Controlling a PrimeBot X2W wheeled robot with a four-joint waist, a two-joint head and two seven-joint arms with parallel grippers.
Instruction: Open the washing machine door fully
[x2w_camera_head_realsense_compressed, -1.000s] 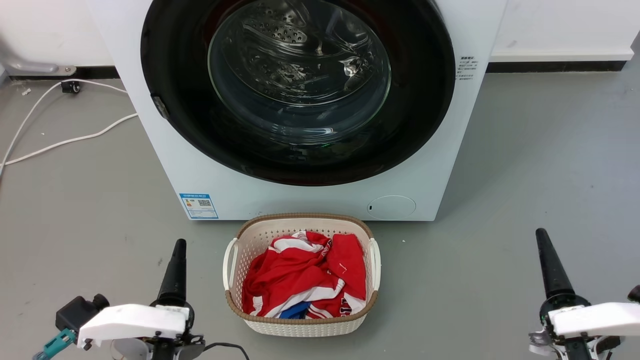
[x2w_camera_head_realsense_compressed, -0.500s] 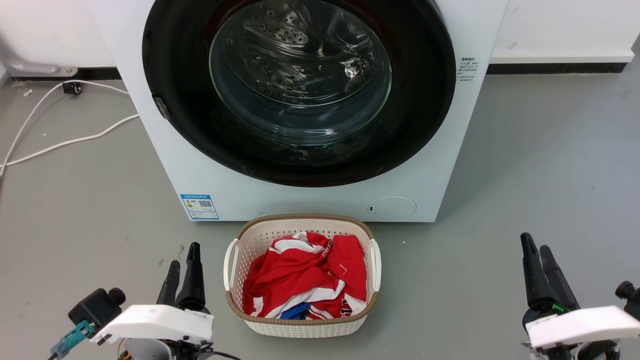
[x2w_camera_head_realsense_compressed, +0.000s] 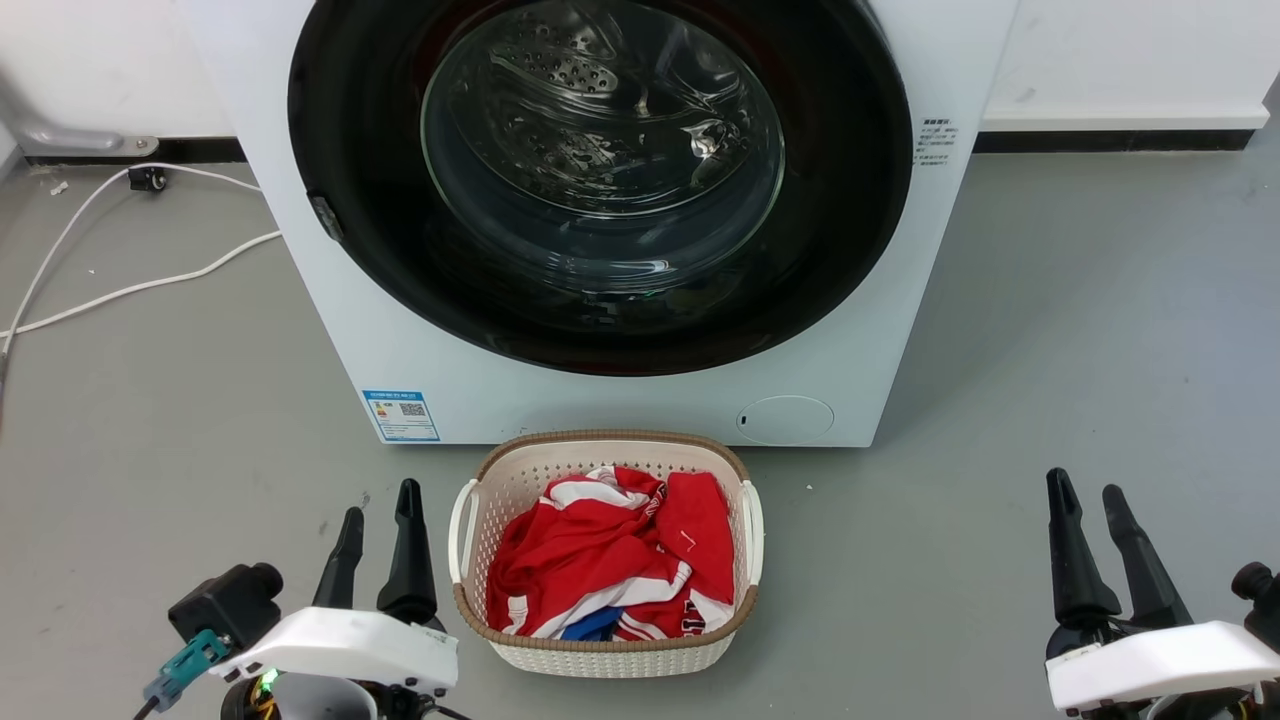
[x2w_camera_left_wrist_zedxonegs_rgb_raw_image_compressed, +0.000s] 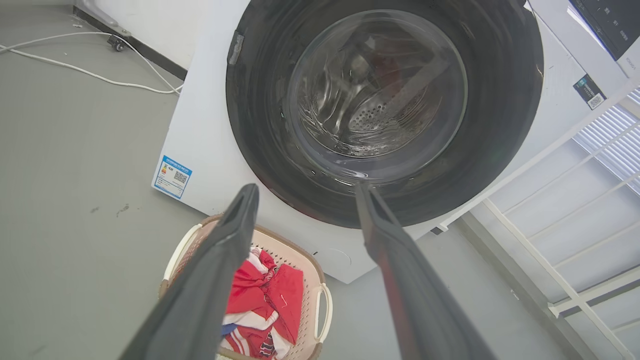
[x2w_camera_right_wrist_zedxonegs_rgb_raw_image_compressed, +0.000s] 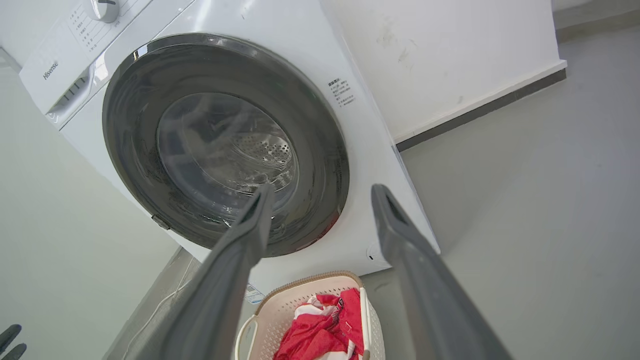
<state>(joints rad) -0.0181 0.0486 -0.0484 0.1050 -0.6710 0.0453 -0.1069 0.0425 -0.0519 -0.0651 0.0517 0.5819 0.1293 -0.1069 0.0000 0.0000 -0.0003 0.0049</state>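
Observation:
The washing machine door (x2w_camera_head_realsense_compressed: 350, 200) is a large round glossy black ring with a clear glass bowl at its centre, lying flush against the white machine front (x2w_camera_head_realsense_compressed: 880, 330). It also faces the left wrist view as the door (x2w_camera_left_wrist_zedxonegs_rgb_raw_image_compressed: 500, 125) and the right wrist view as the door (x2w_camera_right_wrist_zedxonegs_rgb_raw_image_compressed: 130, 140). A small grey latch (x2w_camera_head_realsense_compressed: 322, 215) sits on its left rim. My left gripper (x2w_camera_head_realsense_compressed: 380, 500) is open at the lower left, well short of the machine. My right gripper (x2w_camera_head_realsense_compressed: 1088, 492) is open at the lower right, holding nothing. Open fingers frame the left gripper (x2w_camera_left_wrist_zedxonegs_rgb_raw_image_compressed: 306, 192) and right gripper (x2w_camera_right_wrist_zedxonegs_rgb_raw_image_compressed: 320, 192).
A white woven laundry basket (x2w_camera_head_realsense_compressed: 470, 520) with red and white clothes stands on the grey floor right before the machine, between my arms. White cables (x2w_camera_head_realsense_compressed: 120, 290) trail over the floor at the left. A white wall with a dark skirting (x2w_camera_head_realsense_compressed: 1110, 140) runs behind.
Both grippers stayed open. Both arms shifted slightly inward in the head view. The door has not moved.

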